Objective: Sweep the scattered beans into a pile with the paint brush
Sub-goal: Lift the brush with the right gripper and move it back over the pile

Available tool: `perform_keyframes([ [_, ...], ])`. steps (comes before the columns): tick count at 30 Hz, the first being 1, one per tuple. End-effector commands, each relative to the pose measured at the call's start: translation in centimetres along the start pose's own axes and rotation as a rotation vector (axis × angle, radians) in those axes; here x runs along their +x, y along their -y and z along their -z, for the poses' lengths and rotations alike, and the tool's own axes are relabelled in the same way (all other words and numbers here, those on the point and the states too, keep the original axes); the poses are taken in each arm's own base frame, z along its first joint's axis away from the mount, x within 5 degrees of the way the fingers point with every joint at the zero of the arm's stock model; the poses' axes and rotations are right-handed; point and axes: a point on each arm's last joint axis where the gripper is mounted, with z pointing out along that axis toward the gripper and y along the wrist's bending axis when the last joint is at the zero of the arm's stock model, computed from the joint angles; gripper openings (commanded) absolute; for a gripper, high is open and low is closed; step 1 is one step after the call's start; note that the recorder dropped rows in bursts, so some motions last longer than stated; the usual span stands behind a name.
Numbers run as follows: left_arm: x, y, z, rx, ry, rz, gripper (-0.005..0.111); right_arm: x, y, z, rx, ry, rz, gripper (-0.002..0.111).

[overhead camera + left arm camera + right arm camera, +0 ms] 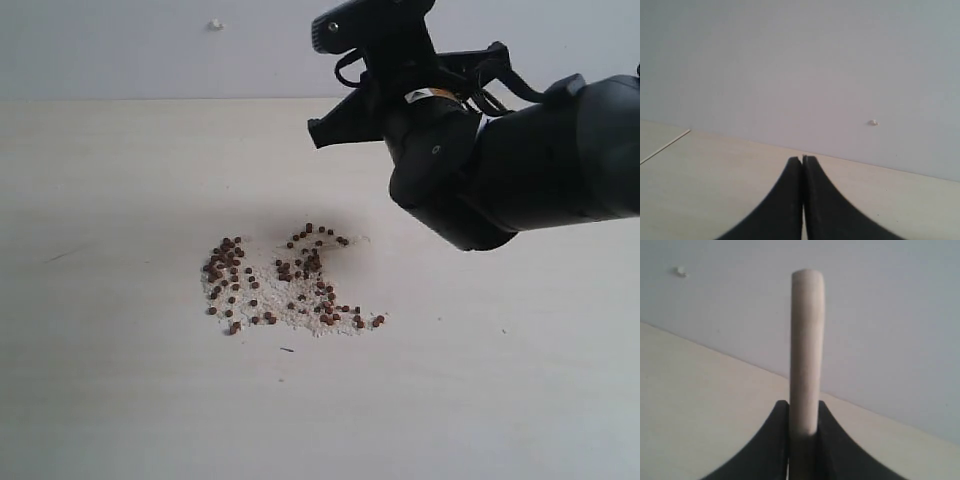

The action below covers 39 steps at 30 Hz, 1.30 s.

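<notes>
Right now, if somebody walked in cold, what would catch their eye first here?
Probably the beans, a loose reddish-brown scatter mixed with white crumbs in the middle of the pale table. Next, the bulky black right arm raised above and to the right of them, its gripper shut on the wooden handle of the paint brush.

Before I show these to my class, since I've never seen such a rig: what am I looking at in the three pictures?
It is a robot with two arms. One picture comes from a camera off the arms: the black right arm hangs above a pale table, where small brown beans lie mixed with white crumbs. The other two come from cameras on the wrists. The left gripper is shut and holds nothing. The right gripper clamps a pale wooden handle, seemingly the paint brush; its bristles are not visible.
</notes>
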Motion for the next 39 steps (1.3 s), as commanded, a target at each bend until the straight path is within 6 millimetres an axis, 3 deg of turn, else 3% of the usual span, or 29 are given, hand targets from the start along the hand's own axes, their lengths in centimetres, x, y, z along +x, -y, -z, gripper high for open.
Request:
perform_keyframes([
  [1,0.1,0.0,0.0,0.001,-0.001,0.007,0.000,2.7,-0.8,-2.6,-0.020,0.003,0.017,0.000],
  [5,0.1,0.0,0.0,0.001,-0.001,0.007,0.000,5.4,-3.7,-3.8,-0.175,0.044,0.076,0.000],
  [12,0.1,0.0,0.0,0.001,-0.001,0.007,0.000,5.4,-5.0,-3.5,-0.318,0.061,0.087,0.000],
  [20,0.1,0.0,0.0,0.013,-0.003,0.008,0.000,5.2,-6.6,-2.7,-0.522,0.056,-0.044,0.000],
  [24,0.1,0.1,0.0,0.021,-0.005,0.009,0.000,4.7,-6.6,-2.4,-0.544,0.047,-0.066,0.000],
  [32,0.1,0.2,0.0,0.034,-0.008,0.010,0.000,0.5,-4.5,-0.9,-0.520,0.146,-0.061,0.000],
  [35,0.1,0.2,0.0,0.034,-0.008,0.010,0.000,-0.8,-3.8,-0.4,-0.490,0.204,0.025,0.000],
  [39,0.1,0.2,0.0,0.034,-0.008,0.010,0.000,-0.8,-3.8,-0.4,-0.462,0.259,0.198,0.000],
])
